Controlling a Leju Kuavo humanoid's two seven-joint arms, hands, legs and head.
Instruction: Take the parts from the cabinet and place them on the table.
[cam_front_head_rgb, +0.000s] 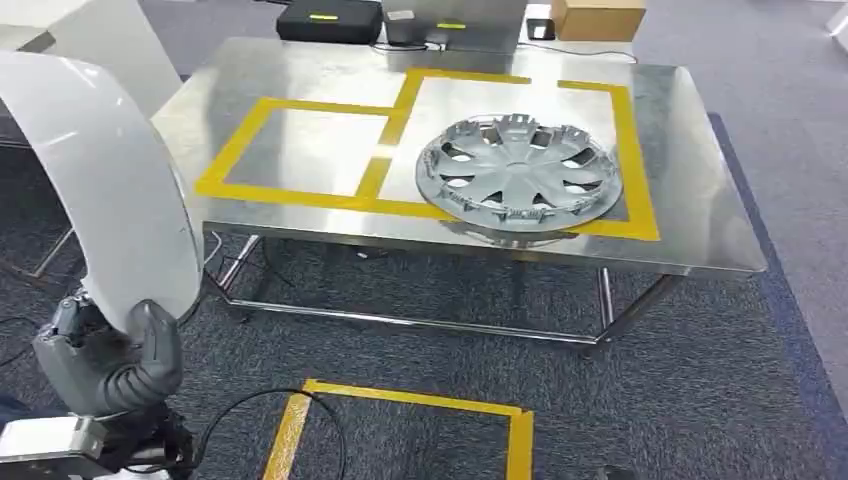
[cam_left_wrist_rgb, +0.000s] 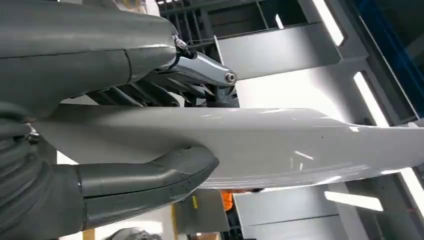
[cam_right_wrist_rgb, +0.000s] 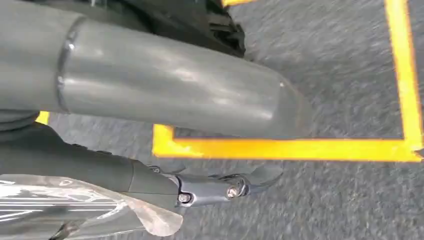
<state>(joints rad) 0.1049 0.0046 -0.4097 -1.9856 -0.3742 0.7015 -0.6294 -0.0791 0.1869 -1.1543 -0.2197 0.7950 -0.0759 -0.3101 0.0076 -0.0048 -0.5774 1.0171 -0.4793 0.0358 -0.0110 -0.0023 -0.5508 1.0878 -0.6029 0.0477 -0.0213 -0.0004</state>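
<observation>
The steel table stands ahead of the left hand and well apart from it, its top marked with two yellow tape rectangles. A grey wheel cover already lies flat in the rectangle farther from that hand, while the nearer rectangle is bare.

The curved white panel, seemingly a fender-like body part, rises up and away from the left hand, which grips its lower edge. The left wrist view shows the thumb pressed against one face and the darker fingers closed over the other, so the panel is clamped between them.

The step in hand appears to be the carry. The next move likely calls for bringing the panel forward over the near edge, lowering it into the bare rectangle and loosening the grip once it rests.

The right hand hangs over carpet beside yellow floor tape; some clear plastic sits near it, but whether it holds anything cannot be told.
</observation>
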